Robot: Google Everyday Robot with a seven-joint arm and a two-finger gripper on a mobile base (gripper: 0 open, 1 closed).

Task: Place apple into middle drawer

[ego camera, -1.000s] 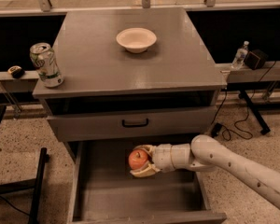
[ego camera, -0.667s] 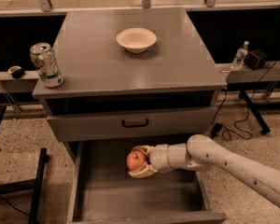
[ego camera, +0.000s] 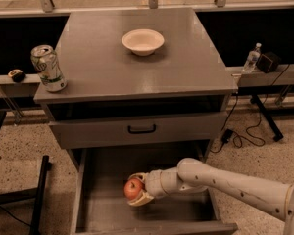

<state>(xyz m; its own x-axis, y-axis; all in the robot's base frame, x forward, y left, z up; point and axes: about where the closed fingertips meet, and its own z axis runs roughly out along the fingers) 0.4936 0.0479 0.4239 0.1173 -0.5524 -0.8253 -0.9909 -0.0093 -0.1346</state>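
Tool (ego camera: 135,190) is out over the open middle drawer (ego camera: 105,175), pinching the apple (ego camera: 133,189): one finger above it, one below, pale pads hugging the red skin. The arm comes in low from the right, passing over the drawer's right wall. The apple sits at the tool's left end, facing the drawer's left wall, stem not visible from here.

Key relation: the apple is inside the drawer's outline, roughly mid-width and toward the front half, with bare grey floor directly under it. Can't tell if it hangs just above the floor or the lower finger is touching it; looks close either way. So the drop-off lies straight down, no sideways travel needed, by my read.

The closed drawer front (ego camera: 141,129) with the black handle is above and behind the tool, apart from it. Up on the surface (ego camera: 186,58), the white bowl (ego camera: 142,41) and the can (ego camera: 48,67) are well away.

Likely next: lower slightly, let go. Risk: a round apple may roll on the flat floor.
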